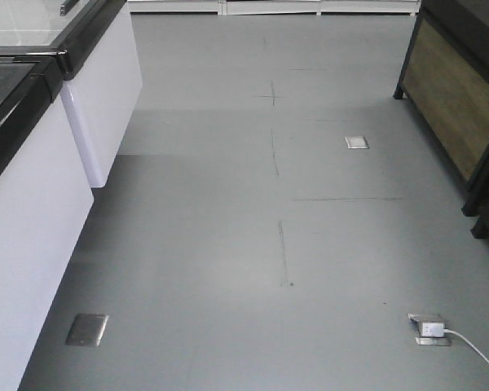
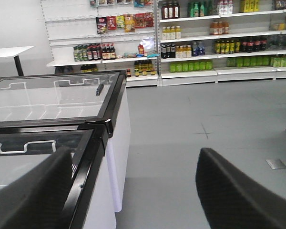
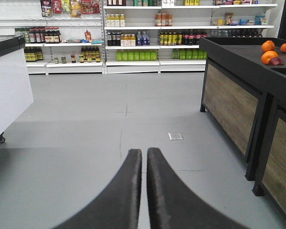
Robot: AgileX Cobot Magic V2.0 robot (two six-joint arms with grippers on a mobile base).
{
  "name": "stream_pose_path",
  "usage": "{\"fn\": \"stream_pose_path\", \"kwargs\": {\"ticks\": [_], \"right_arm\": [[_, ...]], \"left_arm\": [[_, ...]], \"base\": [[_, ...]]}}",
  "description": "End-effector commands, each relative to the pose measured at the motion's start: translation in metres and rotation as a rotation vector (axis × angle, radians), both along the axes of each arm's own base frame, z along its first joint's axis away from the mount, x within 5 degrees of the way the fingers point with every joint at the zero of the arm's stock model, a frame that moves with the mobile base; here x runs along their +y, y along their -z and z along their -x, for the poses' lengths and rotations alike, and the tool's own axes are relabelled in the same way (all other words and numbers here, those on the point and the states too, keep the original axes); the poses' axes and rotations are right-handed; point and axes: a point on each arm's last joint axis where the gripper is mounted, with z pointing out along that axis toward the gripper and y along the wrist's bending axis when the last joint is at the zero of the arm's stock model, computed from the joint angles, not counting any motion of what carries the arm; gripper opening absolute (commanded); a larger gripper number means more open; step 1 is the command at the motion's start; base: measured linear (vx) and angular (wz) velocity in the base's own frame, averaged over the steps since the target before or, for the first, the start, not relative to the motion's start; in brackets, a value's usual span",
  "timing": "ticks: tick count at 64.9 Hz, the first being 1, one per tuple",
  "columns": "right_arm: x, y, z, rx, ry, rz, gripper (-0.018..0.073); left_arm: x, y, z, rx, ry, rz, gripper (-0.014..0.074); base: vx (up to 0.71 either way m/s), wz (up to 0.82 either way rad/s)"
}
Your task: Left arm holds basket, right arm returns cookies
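neither basket nor cookies show in any view. the left pincer gapes empty near the freezer; the right pincer is closed on nothing. risk: a blind search could swing the left arm into that freezer.

The front view looks steeply down from high at the grey floor, between white chest freezers with black-rimmed glass lids left and a dark wood-panelled counter right. Both wrist views look level and low toward far white shelves of bottles. The left sits close beside the freezers, the right nearer the counter.
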Motion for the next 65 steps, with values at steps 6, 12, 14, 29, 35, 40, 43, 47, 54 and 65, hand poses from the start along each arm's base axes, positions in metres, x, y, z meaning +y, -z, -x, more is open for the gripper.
{"fn": "stream_pose_path", "kwargs": {"ticks": [6, 12, 14, 29, 35, 40, 43, 47, 54, 65], "right_arm": [[-0.001, -0.001, 0.000, -0.063, 0.012, 0.019, -0.0006], [-0.001, -0.001, 0.000, -0.063, 0.012, 0.019, -0.0006], [-0.001, -0.001, 0.000, -0.063, 0.012, 0.019, -0.0006], [-0.001, -0.001, 0.000, -0.063, 0.012, 0.019, -0.0006], [-0.001, -0.001, 0.000, -0.063, 0.012, 0.019, -0.0006], [-0.001, -0.001, 0.000, -0.063, 0.012, 0.019, -0.0006], [-0.001, -0.001, 0.000, -0.063, 0.012, 0.019, -0.0006], [-0.001, -0.001, 0.000, -0.063, 0.012, 0.019, -0.0006], [-0.001, -0.001, 0.000, -0.063, 0.012, 0.019, -0.0006], [-0.001, -0.001, 0.000, -0.063, 0.012, 0.019, -0.0006]], "left_arm": [[0.021, -0.022, 0.016, -0.141, -0.116, 0.071, 0.0523], [0.033, -0.024, 0.025, -0.156, -0.191, 0.101, 0.0523], [0.038, -0.025, 0.029, -0.164, -0.222, 0.113, 0.0523], [0.062, -0.032, 0.060, -0.285, -0.417, 0.334, 0.0523], [0.069, -0.032, 0.065, -0.345, -0.463, 0.476, 0.0523], [0.073, -0.031, 0.067, -0.390, -0.485, 0.591, 0.0523], [0.076, -0.028, 0.068, -0.419, -0.495, 0.670, 0.0523], [0.080, -0.022, 0.067, -0.445, -0.512, 0.767, 0.0523], [0.091, 0.001, 0.064, -0.478, -0.566, 0.957, 0.0523], [0.104, 0.032, 0.053, -0.559, -0.550, 1.128, 0.0523]], "base": [[0.00, 0.00], [0.00, 0.00], [0.00, 0.00], [0.00, 0.00], [0.00, 0.00], [0.00, 0.00], [0.00, 0.00], [0.00, 0.00], [0.00, 0.00], [0.00, 0.00]]}}
